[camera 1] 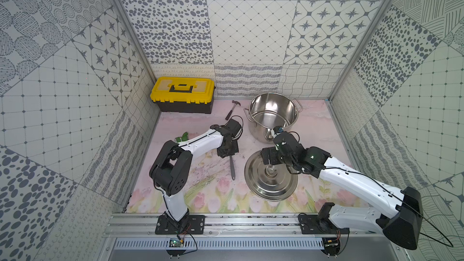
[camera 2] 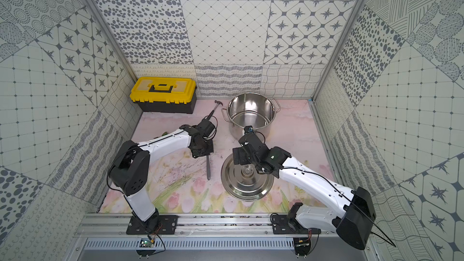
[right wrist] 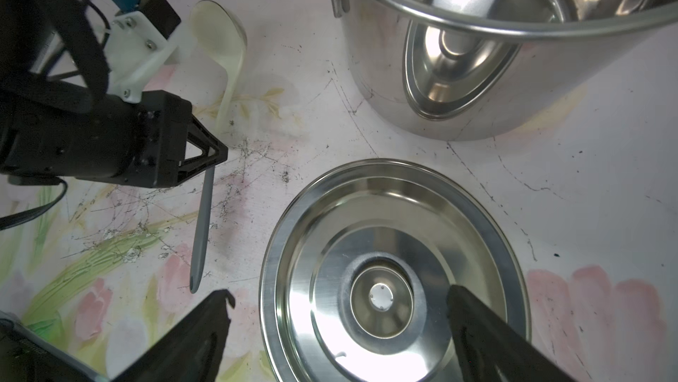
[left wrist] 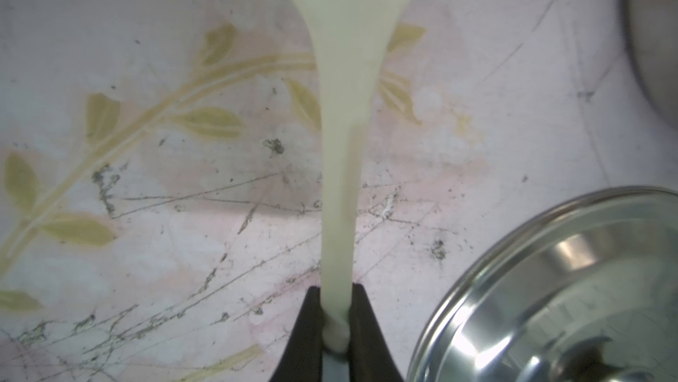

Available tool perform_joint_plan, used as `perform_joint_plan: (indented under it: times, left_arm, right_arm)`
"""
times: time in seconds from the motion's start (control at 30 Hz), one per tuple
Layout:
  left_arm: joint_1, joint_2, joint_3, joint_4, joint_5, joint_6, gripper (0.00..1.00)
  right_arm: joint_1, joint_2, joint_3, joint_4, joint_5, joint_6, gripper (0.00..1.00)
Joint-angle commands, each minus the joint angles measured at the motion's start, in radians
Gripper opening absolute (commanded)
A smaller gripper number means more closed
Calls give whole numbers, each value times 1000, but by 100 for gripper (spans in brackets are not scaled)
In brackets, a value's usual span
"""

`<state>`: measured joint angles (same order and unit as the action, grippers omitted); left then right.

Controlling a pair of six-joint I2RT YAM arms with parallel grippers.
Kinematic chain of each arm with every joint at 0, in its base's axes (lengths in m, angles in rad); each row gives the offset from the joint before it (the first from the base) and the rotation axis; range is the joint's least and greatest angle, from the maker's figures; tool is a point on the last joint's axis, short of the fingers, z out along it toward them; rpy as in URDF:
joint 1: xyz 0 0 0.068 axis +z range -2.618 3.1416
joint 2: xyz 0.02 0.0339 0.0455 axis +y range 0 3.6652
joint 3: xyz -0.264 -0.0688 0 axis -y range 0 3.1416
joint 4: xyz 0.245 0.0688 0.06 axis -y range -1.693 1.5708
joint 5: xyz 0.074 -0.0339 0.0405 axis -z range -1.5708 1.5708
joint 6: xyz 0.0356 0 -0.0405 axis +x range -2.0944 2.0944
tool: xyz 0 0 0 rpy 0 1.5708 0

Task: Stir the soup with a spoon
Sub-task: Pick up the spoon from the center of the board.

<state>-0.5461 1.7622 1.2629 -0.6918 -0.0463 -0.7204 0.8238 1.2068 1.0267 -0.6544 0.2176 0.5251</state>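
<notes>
At the back left a yellow toolbox [camera 1: 182, 94] stands against the wall, and just beside it a small hammer [camera 1: 232, 110] lies on the flowered surface [camera 1: 200, 197]. Next comes the left tool [left wrist: 335, 325], clenched on the spoon [right wrist: 201, 215] right where its cream-white neck meets the slim dark grey handle. The spoon's oval bowl, the same pale cream, points toward the back wall, and the handle runs toward the front rail (whether it rests on the surface or is raised just off it cannot be told). It lies to the left of the lid and near the pot, apart from both. The round steel lid [camera 1: 270, 184] lies flat on the surface with its knob in the middle. Behind it stands the soup pot [camera 1: 272, 108], tall, shiny stainless steel with loop handles at its sides, its bare polished bottom showing. The right tool [right wrist: 339, 299] hangs over the lid with its fingers [right wrist: 205, 328] spread wide, grasping nothing.
</notes>
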Motion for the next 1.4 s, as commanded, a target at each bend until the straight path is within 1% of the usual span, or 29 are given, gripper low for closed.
perform_joint_plan:
  times: [0.0, 0.07, 0.13, 0.23, 0.47, 0.6, 0.7, 0.83, 1.0, 1.07, 1.2, 1.37]
  left_arm:
    - [6, -141, -1, -52, 42, -75, 0]
    - [12, -170, 33, -79, 81, -93, 0]
    - [33, -186, 71, -97, 157, -128, 0]
    - [70, -216, 124, -100, 246, -222, 0]
    - [119, -285, 235, -8, 350, -441, 0]
    - [142, -300, 213, 102, 396, -600, 0]
    - [149, -308, 191, 168, 402, -700, 0]
    - [153, -324, 184, 175, 395, -764, 0]
    - [169, -379, 82, 287, 387, -893, 0]
    - [171, -385, 56, 311, 393, -921, 0]
    - [170, -386, 27, 331, 405, -950, 0]
    - [173, -392, 17, 336, 408, -956, 0]
  right_arm:
    - [-28, 17, 62, 78, -120, -68, 97]
    - [-44, 19, 87, 105, -179, -81, 96]
    - [-62, 23, 114, 121, -243, -83, 93]
    - [-97, 35, 167, 124, -331, -71, 88]
    - [-137, 48, 272, 143, -465, -25, 78]
    - [-136, 49, 306, 170, -547, 17, 74]
    - [-136, 53, 316, 171, -574, 33, 73]
    - [-135, 56, 313, 169, -604, 33, 70]
    - [-127, 69, 303, 151, -604, 33, 68]
    - [-118, 75, 302, 153, -607, 32, 68]
    - [-95, 98, 319, 151, -613, 23, 62]
    - [-80, 117, 317, 153, -598, 28, 59]
